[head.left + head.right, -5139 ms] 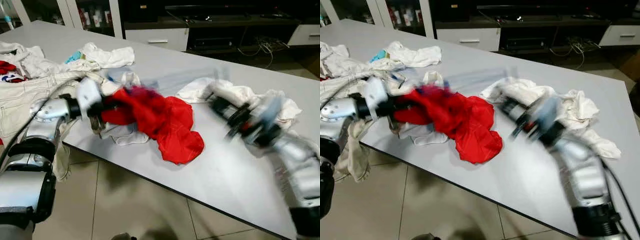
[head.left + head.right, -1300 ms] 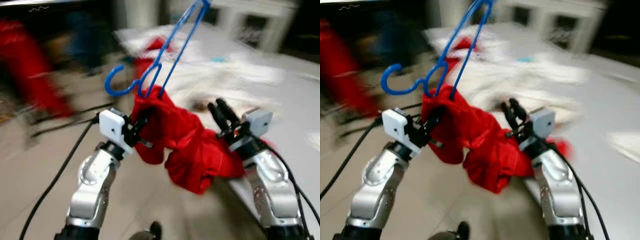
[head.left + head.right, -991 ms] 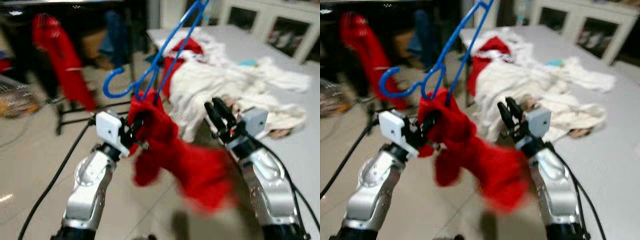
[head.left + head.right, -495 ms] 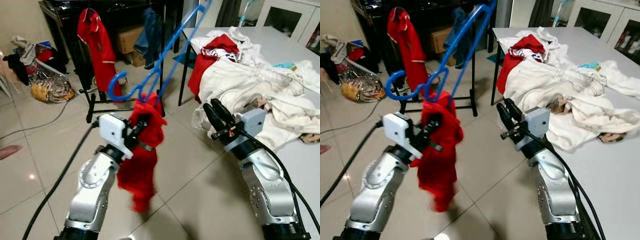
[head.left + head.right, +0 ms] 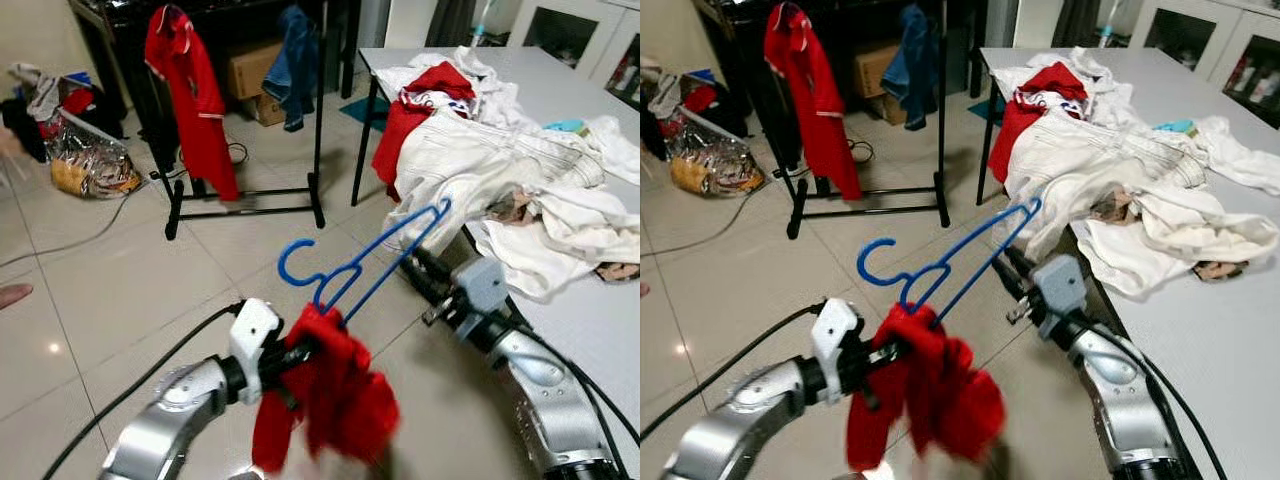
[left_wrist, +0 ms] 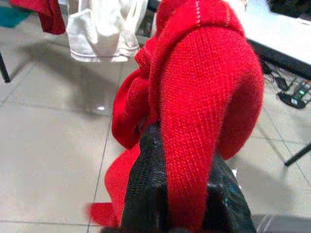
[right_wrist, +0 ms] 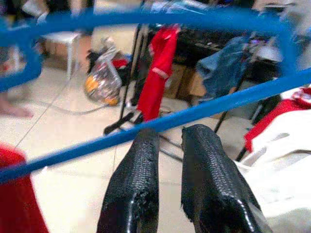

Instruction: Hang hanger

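My left gripper (image 5: 298, 353) is low in front of me, shut on a bunched red knit garment (image 5: 335, 400) that hangs from a blue wire hanger (image 5: 392, 241). The hanger leans up and to the right, hook (image 5: 290, 252) toward the rack. In the left wrist view the red garment (image 6: 204, 97) drapes over the black fingers (image 6: 146, 194). My right gripper (image 5: 410, 265) is just under the hanger's far end, fingers close together and holding nothing; the blue hanger bar (image 7: 218, 104) crosses just past its fingertips (image 7: 146, 145).
A black clothes rack (image 5: 320, 110) stands ahead on the tiled floor, with a red shirt (image 5: 190, 90) and a blue denim piece (image 5: 295, 60) hanging on it. The grey table (image 5: 590, 320) on the right carries a heap of white and red clothes (image 5: 490, 150). Bags (image 5: 85, 165) lie at the left.
My left arm has dropped and swung the hanger down from upright to a lean toward the right. The right gripper has lowered too and now sits beside the hanger's end.
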Available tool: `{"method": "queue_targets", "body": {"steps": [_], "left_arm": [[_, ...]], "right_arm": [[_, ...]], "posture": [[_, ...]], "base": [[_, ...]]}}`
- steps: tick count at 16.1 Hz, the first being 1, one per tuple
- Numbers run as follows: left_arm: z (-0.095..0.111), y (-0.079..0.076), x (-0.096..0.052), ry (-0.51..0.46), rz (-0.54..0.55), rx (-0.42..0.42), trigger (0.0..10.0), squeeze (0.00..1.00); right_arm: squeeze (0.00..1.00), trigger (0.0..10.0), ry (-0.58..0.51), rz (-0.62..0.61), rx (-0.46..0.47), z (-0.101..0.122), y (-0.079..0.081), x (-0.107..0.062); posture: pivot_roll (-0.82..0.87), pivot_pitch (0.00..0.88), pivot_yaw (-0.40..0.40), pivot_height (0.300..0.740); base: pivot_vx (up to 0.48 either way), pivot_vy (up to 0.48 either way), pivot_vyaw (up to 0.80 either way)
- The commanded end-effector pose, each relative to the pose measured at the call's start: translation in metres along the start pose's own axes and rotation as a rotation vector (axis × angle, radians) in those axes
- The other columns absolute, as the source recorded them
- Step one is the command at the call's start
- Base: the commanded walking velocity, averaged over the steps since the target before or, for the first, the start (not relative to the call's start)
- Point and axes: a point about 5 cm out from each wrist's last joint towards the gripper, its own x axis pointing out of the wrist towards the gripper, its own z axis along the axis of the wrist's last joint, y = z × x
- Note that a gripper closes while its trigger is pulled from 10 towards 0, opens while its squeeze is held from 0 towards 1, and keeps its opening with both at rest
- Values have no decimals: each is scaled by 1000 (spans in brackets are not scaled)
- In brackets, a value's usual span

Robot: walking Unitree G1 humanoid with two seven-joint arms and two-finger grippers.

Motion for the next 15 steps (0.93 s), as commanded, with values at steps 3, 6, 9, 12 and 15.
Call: {"method": "queue_targets", "body": {"steps": [3,6,9,12,15], "left_arm": [[15,-7,-6,-60,-82,15,10000,0],[14,-16,-16,-93,-128,13,10000,0],[13,-21,-21,-98,-172,7,10000,0],[7,-20,-24,-44,-208,43,10000,0],[7,-22,-24,-33,-272,23,10000,0]], "right_arm": [[0,10000,80,84,-68,-21,5,-5],[0,10000,180,199,-99,-44,11,-14],[0,10000,239,332,-116,-59,24,-20],[1000,10000,286,480,-103,-72,38,-20],[1000,10000,267,558,-144,-74,46,-16]], "posture": [[31,0,-45,740],[38,0,-45,740],[35,0,-34,740],[27,0,-25,740],[25,0,-22,740]], "base": [[0,0,0],[0,0,0],[0,0,0],[0,0,0],[0,0,0]]}}
